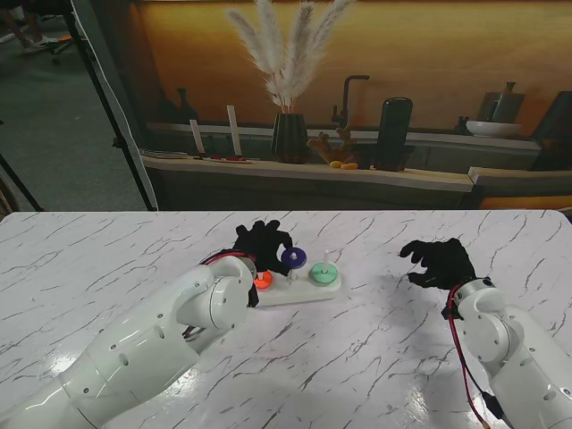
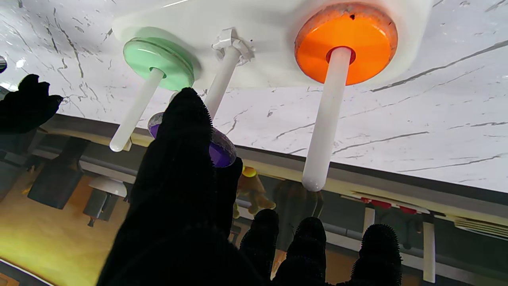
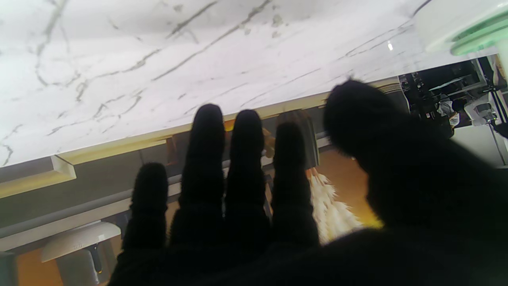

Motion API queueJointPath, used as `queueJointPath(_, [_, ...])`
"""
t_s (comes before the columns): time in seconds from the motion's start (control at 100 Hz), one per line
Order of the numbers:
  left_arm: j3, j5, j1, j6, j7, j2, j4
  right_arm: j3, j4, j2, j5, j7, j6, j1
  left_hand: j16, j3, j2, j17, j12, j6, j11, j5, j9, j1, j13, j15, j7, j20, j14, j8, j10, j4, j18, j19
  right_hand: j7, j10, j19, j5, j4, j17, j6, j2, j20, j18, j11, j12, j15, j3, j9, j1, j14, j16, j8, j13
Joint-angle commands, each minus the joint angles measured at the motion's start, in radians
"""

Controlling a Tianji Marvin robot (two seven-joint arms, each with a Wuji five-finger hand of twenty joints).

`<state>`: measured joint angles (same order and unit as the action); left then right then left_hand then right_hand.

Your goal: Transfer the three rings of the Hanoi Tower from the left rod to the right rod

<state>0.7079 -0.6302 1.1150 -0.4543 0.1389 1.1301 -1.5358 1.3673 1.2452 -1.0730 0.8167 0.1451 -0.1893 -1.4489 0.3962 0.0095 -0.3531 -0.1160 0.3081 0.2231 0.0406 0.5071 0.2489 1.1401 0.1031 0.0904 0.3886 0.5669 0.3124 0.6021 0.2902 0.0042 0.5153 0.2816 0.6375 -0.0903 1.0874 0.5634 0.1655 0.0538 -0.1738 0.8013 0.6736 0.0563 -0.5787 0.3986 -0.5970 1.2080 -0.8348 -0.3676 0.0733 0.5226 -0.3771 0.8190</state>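
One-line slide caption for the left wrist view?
Left hand holds the purple ring at the middle rod; orange ring and green ring sit on the outer rods.

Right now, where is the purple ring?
In the stand view the purple ring is held up by the left hand over the middle rod, between the orange ring and green ring.

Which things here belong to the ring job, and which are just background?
Job: white tower base with its rods, orange ring on the left rod, green ring on the right rod, purple ring held in the left hand.

Background: pampas grass vase, black faucet, white bowl.
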Motion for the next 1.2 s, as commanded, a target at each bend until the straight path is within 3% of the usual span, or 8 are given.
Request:
queueJointPath(0.0, [0.004,-0.002,-0.006,0.024,0.020,-0.001,-0.016,-0.003,0.000,-0.007,-0.001,0.002,-0.001,-0.005,0.007,0.018,0.069,-0.004,0.017,-0.054,0.000,0.074,0.008,0.068,0.023,-0.002,0.089,-0.010,0.002,0.019,0.000,-0.009,0.008,0.015,0.013,-0.015,0.016,0.006,-0.048,-0.010,0.006,-0.006,0.017,0.307,-0.017,0.007,-0.022,0.006,-0.010,-0.005,0.011,0.009,-0.008,0.008])
queueJointPath(0.45, [0.036,0.023,-0.002,0.030,0.046,-0.006,-0.065,-0.007,-0.003,-0.008,-0.004,0.004,-0.004,-0.001,0.005,0.015,0.070,-0.003,0.015,-0.052,-0.001,0.081,0.010,0.066,0.024,-0.004,0.076,-0.011,0.005,0.019,0.001,-0.008,0.010,0.010,0.013,-0.014,0.016,0.006,-0.048,-0.010,0.007,-0.007,0.017,0.307,-0.017,0.008,-0.022,0.006,-0.009,-0.005,0.010,0.010,-0.008,0.009])
queueJointPath(0.9, [-0.027,0.078,-0.049,0.039,0.023,0.017,-0.023,0.003,0.003,-0.007,0.000,0.003,0.001,-0.007,0.005,0.015,0.068,0.000,0.015,-0.054,0.001,0.082,0.014,0.067,0.026,-0.003,0.073,-0.009,0.004,0.025,0.001,-0.008,0.009,0.009,0.013,-0.015,0.017,0.006,-0.048,-0.009,0.006,-0.005,0.017,0.306,-0.017,0.008,-0.022,0.007,-0.010,-0.007,0.011,0.010,-0.008,0.009])
queueJointPath(1.19, [-0.076,0.117,-0.088,0.038,-0.014,0.045,0.020,0.008,0.006,-0.007,0.000,0.002,0.006,-0.013,0.005,0.016,0.066,0.000,0.015,-0.056,0.001,0.083,0.015,0.069,0.027,-0.003,0.073,-0.008,0.001,0.027,-0.001,-0.007,0.010,0.008,0.013,-0.014,0.017,0.005,-0.048,-0.009,0.006,-0.005,0.017,0.307,-0.017,0.008,-0.022,0.008,-0.009,-0.008,0.010,0.010,-0.008,0.009])
